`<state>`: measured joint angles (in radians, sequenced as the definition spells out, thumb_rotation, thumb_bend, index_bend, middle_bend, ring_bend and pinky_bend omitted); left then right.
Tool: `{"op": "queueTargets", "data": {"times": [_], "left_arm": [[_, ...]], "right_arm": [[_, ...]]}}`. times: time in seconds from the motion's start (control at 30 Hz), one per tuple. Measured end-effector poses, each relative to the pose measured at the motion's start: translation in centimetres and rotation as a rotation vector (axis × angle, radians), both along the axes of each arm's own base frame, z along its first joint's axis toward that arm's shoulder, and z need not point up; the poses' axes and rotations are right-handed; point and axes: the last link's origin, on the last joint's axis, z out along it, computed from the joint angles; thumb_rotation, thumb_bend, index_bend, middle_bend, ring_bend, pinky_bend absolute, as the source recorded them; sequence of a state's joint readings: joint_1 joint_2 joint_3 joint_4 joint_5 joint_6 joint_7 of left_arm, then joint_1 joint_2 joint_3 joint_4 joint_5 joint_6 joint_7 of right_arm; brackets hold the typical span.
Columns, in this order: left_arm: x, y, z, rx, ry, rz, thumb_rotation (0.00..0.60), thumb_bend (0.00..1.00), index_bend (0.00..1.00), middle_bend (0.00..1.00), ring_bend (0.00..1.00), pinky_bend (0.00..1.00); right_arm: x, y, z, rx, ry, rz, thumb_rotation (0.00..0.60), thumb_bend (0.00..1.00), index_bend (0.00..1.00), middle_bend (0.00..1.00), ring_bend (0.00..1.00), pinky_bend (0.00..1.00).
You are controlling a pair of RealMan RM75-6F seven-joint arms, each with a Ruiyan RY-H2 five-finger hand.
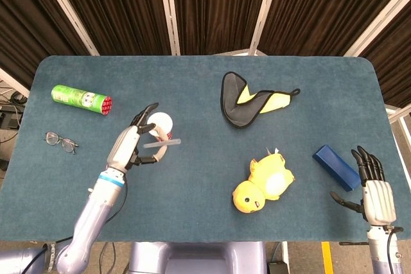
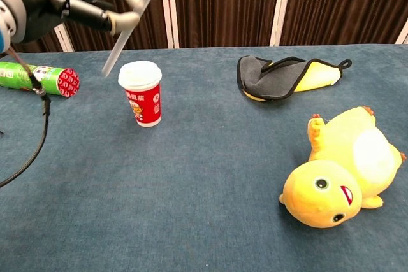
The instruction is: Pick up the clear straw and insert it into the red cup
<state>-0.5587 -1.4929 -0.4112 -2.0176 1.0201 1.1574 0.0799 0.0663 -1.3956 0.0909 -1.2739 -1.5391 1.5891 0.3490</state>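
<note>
The red cup point(image 2: 142, 93) with a white lid point(image 1: 160, 123) stands upright on the blue table, left of centre. My left hand point(image 1: 133, 145) point(image 2: 70, 1) is raised above and just left of the cup and pinches the clear straw point(image 2: 132, 20) point(image 1: 162, 144). The straw slants in the air, its lower end hanging a little above and left of the lid. My right hand point(image 1: 372, 187) hovers above the table's right front corner with fingers spread and nothing in it; the chest view does not show it.
A green can point(image 1: 81, 99) and a pair of glasses point(image 1: 61, 141) lie at the left. A grey-and-yellow mitt point(image 1: 247, 102) lies at the back centre, a yellow duck plush point(image 1: 264, 184) at the front right, and a blue box point(image 1: 336, 167) beside my right hand.
</note>
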Motion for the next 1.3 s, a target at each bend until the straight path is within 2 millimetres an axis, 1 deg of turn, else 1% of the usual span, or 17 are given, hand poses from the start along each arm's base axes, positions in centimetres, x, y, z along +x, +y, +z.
{"op": "queueTargets", "data": {"times": [0.2,0.33,0.57,0.77,0.9,1.3], "left_arm": [[0.0,1.9,0.1,0.025,-0.119,0.032,0.6,0.42,0.54,0.0,0.0,0.0],[-0.2,2.6,0.1,0.023,-0.17,0.056,0.6,0.42,0.54,0.0,0.0,0.0],[-1.8,4.3,0.1,0.043,-0.2,0.099,0.6,0.42,0.54,0.0,0.0,0.0],[-2.9,5.2,-0.3,0.04,-0.217,0.124,0.6,0.42,0.54,0.0,0.0,0.0],[-3.3,5.7,-0.6,0.037,-0.227,0.132,0.6,0.42,0.54,0.0,0.0,0.0],[-2.5,7.0,-2.3,0.0,-0.26,0.109,0.6,0.42,0.55,0.0,0.0,0.0]], "right_arm": [[-0.1,0.0,-0.1,0.009,-0.007,-0.003,0.6,0.06,0.0,0.0,0.0,0.0],[-0.1,0.0,-0.2,0.015,-0.007,-0.005,0.6,0.06,0.0,0.0,0.0,0.0],[-0.1,0.0,-0.3,0.021,-0.009,-0.005,0.6,0.06,0.0,0.0,0.0,0.0],[-0.1,0.0,-0.4,0.024,-0.013,-0.009,0.6,0.06,0.0,0.0,0.0,0.0],[-0.2,0.0,-0.4,0.025,-0.016,-0.011,0.6,0.06,0.0,0.0,0.0,0.0],[-0.4,-0.1,-0.4,0.035,-0.032,-0.027,0.6,0.06,0.0,0.0,0.0,0.0]]}}
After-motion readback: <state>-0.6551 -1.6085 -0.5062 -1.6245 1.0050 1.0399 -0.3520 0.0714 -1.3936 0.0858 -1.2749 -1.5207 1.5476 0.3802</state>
